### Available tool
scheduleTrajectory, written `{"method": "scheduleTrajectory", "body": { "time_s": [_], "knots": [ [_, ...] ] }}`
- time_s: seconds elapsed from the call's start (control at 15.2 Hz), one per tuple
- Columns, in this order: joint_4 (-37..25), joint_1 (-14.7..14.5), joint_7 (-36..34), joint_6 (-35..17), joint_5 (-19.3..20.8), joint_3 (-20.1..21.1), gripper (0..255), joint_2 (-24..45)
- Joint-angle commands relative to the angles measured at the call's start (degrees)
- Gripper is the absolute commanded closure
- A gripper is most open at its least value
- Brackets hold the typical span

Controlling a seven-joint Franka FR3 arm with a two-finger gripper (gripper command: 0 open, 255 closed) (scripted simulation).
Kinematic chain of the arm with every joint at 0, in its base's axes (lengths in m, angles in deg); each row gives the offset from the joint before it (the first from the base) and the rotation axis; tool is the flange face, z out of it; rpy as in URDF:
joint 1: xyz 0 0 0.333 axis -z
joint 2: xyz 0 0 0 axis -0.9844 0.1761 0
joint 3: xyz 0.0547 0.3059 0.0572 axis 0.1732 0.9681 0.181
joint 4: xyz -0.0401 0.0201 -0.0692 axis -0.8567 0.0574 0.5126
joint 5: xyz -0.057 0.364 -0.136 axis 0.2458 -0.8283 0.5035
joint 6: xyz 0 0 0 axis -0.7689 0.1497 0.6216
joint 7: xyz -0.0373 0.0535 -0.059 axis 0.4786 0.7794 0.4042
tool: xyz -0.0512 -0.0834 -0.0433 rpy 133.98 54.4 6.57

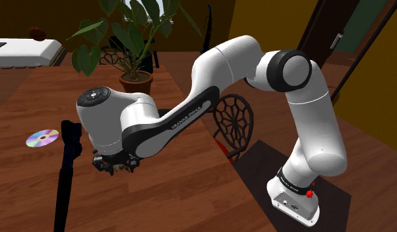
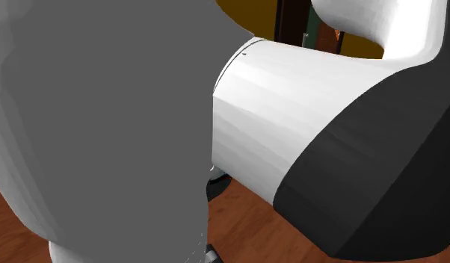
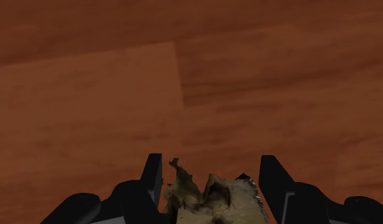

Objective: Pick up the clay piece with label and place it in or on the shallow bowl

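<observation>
Checking in on the pick-and-place. Looks about halfway, maybe a bit less. Got the gripper [image 3: 211,173] open around the clay piece [image 3: 215,200]: one black finger [image 3: 153,175] just off its ragged brown edge, the other just clear of the paler side, so calling it just straddled, not clamped. Sitting right between the fingers, then, tucked up near the palm. Can't make out a label from here, just lumpy tan and brown.

From the shoulder view, seeing the gripper [image 1: 115,163] hanging very low over the wooden table [image 1: 177,191], with the white arm [image 1: 210,72] folded down above it. Hard to say whether lifted clear of the wood or only just touching; no gap to judge by. Bare table planks straight ahead of the fingers.

Other bits around: a black pole [image 1: 66,168] just beside the gripper, a shiny disc [image 1: 42,138] beyond that pole, a potted plant [image 1: 134,59] well apart, farther up the table.

So: grasp not done yet, by the look of it. Left to do: close the fingers, raise it, carry it over to the shallow bowl, set it in or on, let go. Worth watching that pole on the way up.
</observation>
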Motion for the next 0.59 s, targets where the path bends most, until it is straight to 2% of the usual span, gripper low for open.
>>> {"method": "scheduleTrajectory", "body": {
  "time_s": [0.0, 0.53],
  "knots": [
    [-0.45, 0.20, 0.47, 1.07, -0.58, 0.40, 255, -0.74],
    [-2.88, 0.64, 2.16, 5.41, -2.64, 1.76, 255, -3.22]
  ]
}}
